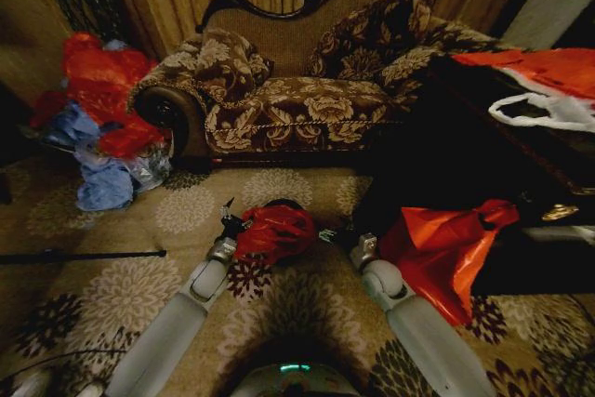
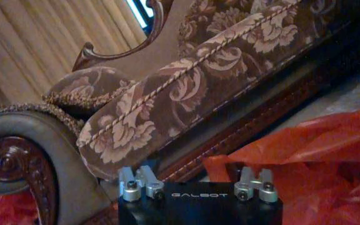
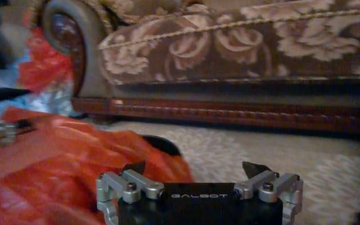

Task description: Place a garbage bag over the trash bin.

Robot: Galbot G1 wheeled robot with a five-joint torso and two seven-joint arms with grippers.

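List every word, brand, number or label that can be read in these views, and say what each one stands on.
"GALBOT": on the black body of the left gripper, left wrist view.
"GALBOT": on the black body of the right gripper, right wrist view.
No print can be read on the garbage bag, the orange-red bag or the sofa.

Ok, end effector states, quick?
Left end effector: cannot tell, at the bag.
Right end effector: open, empty.
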